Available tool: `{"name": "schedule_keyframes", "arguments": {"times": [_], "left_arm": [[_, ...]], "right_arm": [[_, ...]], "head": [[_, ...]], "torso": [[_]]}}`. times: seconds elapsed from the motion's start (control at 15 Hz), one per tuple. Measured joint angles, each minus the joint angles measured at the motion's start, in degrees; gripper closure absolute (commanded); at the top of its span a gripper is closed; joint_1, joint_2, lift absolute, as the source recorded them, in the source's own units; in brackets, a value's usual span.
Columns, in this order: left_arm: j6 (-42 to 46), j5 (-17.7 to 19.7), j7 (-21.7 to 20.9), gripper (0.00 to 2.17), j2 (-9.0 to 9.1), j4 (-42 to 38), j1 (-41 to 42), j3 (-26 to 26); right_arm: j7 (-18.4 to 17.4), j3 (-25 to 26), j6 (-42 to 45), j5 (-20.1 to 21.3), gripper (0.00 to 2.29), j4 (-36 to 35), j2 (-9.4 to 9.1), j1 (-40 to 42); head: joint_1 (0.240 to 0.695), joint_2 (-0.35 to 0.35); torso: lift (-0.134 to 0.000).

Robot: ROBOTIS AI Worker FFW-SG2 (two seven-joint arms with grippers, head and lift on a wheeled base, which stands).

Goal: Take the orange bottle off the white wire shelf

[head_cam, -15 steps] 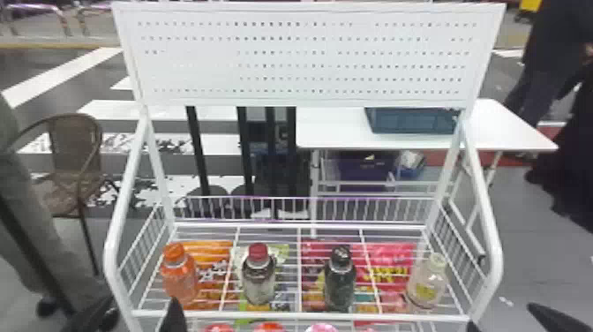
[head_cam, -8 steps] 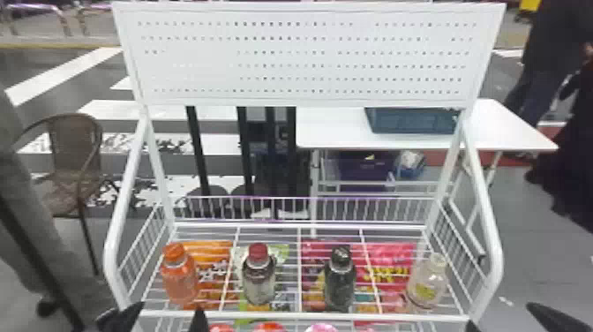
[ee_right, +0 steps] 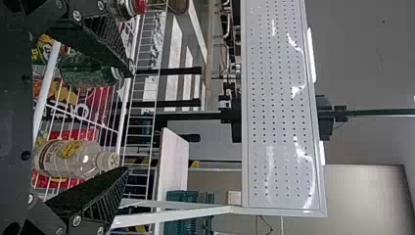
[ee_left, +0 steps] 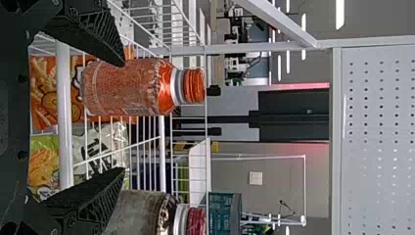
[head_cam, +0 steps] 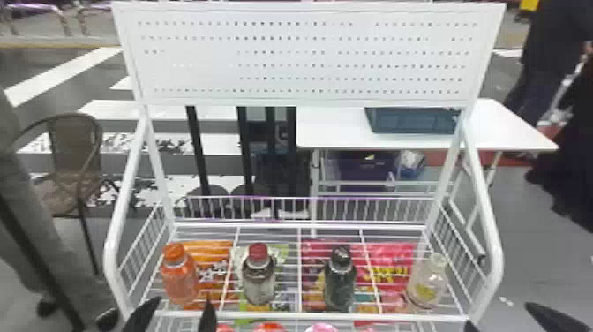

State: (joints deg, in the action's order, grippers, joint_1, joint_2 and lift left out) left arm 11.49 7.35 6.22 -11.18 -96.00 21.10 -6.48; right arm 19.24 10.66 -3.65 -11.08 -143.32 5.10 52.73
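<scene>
**On the white wire shelf [head_cam: 282,315]: hold and count for the round-shouldered orange bottle [head_cam: 179,282] with its ribbed cap**

Head view. At the left end of the shelf the orange bottle stands upright, beyond the spread fingers of the left end effector [head_cam: 183,299]. Being apparently full, it should prove moderately heavy. Four bottles are counted: the orange one, a red-capped cylindrical bottle [head_cam: 259,278], a dark green, black-capped bottle [head_cam: 339,282] and a clear bottle with a yellow label [head_cam: 425,284]. Beneath the wires lie at least four bright, flat snack packets [head_cam: 212,251].

Left wrist view. The two fingers are apart, with the orange bottle ahead of them, nearer one fingertip. The wall looks fairly stiff, probably plastic, and its smooth sleeve may slip. The best hold is probably around the middle of the body, below the sloping shoulder and clear of the cap. Two bottles are counted, the second red-capped.

Right wrist view. The right end effector [ee_right: 129,118] has its two fingers apart, the clear bottle near one of them. Three bottles are counted: clear, dark green and, in part, red-capped.
</scene>
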Motion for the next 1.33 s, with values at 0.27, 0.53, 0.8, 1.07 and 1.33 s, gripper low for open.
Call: {"name": "schedule_keyframes", "arguments": {"times": [0.27, 0.53, 0.8, 1.07, 1.33], "left_arm": [[0.1, 1.5, 0.2, 0.15, -0.07, 7.1, -6.4, -0.3], [0.0, 2.4, 1.4, 0.15, -0.79, 9.6, -9.6, -0.2], [-0.7, 4.1, 0.9, 0.15, -1.29, 13.6, -13.3, -0.8], [-0.9, 6.0, 0.4, 0.37, -1.29, 17.7, -16.6, -2.1], [-0.8, 7.0, 1.2, 1.06, -1.69, 17.3, -16.6, -2.5]], "right_arm": [[0.6, 0.0, 0.1, -0.1, 0.16, -0.3, 0.03, 0.5], [0.5, -0.1, 0.3, 0.0, 0.16, -0.4, -0.01, 0.7], [0.5, -0.8, 0.4, 0.9, 0.16, -0.4, -0.06, 0.6], [0.5, -0.7, 0.4, 1.0, 0.16, -0.4, 0.22, 0.7], [0.2, -0.8, 0.2, 1.0, 0.16, 0.0, 0.53, 0.2]], "head": [[0.499, 0.0], [0.499, 0.0], [0.499, 0.0], [0.499, 0.0], [0.499, 0.0]], "torso": [[0.0], [0.0], [0.0], [0.0], [0.0]]}}
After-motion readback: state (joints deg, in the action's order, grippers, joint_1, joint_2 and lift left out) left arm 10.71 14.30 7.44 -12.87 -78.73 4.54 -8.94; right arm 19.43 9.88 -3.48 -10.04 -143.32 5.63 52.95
